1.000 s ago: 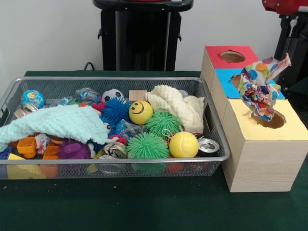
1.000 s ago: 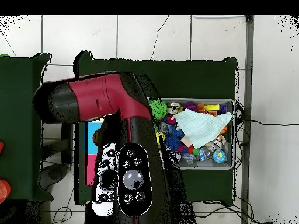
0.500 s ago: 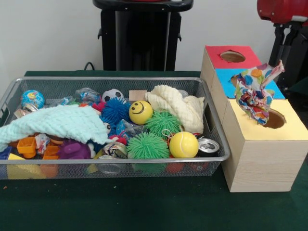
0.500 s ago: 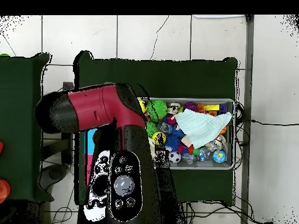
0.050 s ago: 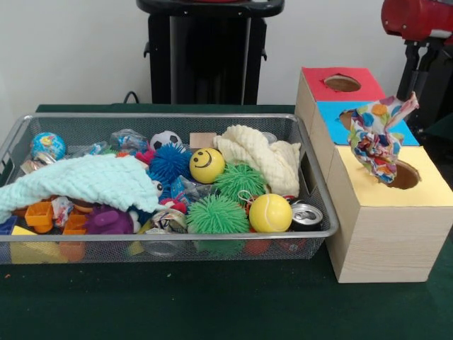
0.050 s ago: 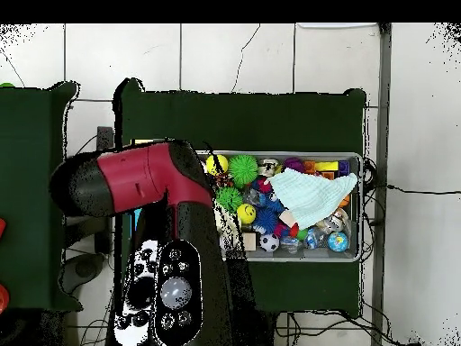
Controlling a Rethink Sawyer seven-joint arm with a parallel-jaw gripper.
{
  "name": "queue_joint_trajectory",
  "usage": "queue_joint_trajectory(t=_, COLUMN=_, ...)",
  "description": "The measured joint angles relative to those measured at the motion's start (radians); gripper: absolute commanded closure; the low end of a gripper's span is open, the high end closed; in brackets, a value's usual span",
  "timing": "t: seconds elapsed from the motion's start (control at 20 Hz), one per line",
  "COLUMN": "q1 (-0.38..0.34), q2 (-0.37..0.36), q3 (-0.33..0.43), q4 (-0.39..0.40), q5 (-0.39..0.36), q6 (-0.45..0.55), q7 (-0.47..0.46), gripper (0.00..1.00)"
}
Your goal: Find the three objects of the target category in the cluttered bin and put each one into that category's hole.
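Wire mesh forms the bin (image 5: 311, 177) that fills the left and centre of the front view, and it is crowded. A pale mint knitted cloth (image 5: 78, 183) drapes over its left half, with a small globe ball (image 5: 48, 145) in the upper left corner and orange and yellow plastic blocks (image 5: 41, 216) plus a purple toy (image 5: 107, 221) below the cloth. A cream knitted cloth (image 5: 258, 157) is bunched toward the right end. Between them lie a blue spiky ball (image 5: 168, 163), a yellow smiley ball (image 5: 207, 165), a small soccer ball (image 5: 165, 139), 2 green spiky balls (image 5: 218, 214), a yellow tennis ball (image 5: 270, 212) and a crushed can (image 5: 306, 214) in the lower right corner.

Just right of the bin stands a wooden sorting box (image 5: 375, 234) with 3 coloured tops, red farthest up the frame, blue in the middle, yellow lowest, each with a round hole. A multicoloured patterned cloth (image 5: 376, 138) hangs crumpled over the yellow hole (image 5: 405, 177), its lower end at the hole's rim and its upper tail pointing to the upper right.

The red arm (image 5: 417, 18) and its black gripper fingers show at the upper right corner of the front view above that cloth, and the arm spreads across the left of the overhead view. The gripper is closed on the cloth's upper tail and holds it.
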Motion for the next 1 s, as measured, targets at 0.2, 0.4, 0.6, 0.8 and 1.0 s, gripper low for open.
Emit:
queue_joint_trajectory(t=0.2, q1=0.027, q2=0.014, q3=-0.026, q4=0.009, q5=0.018, q6=-0.043, q7=0.001, gripper=1.0)
queue_joint_trajectory(t=0.4, q1=0.044, q2=0.03, q3=-0.043, q4=0.011, q5=0.031, q6=-0.072, q7=0.012, gripper=1.0)
queue_joint_trajectory(t=0.6, q1=0.062, q2=0.056, q3=-0.059, q4=0.011, q5=0.042, q6=-0.106, q7=0.037, gripper=1.0)
queue_joint_trajectory(t=0.8, q1=0.069, q2=0.103, q3=-0.07, q4=0.011, q5=0.057, q6=-0.166, q7=0.072, gripper=1.0)
queue_joint_trajectory(t=1.0, q1=0.069, q2=0.138, q3=-0.076, q4=0.011, q5=0.066, q6=-0.218, q7=0.091, gripper=1.0)
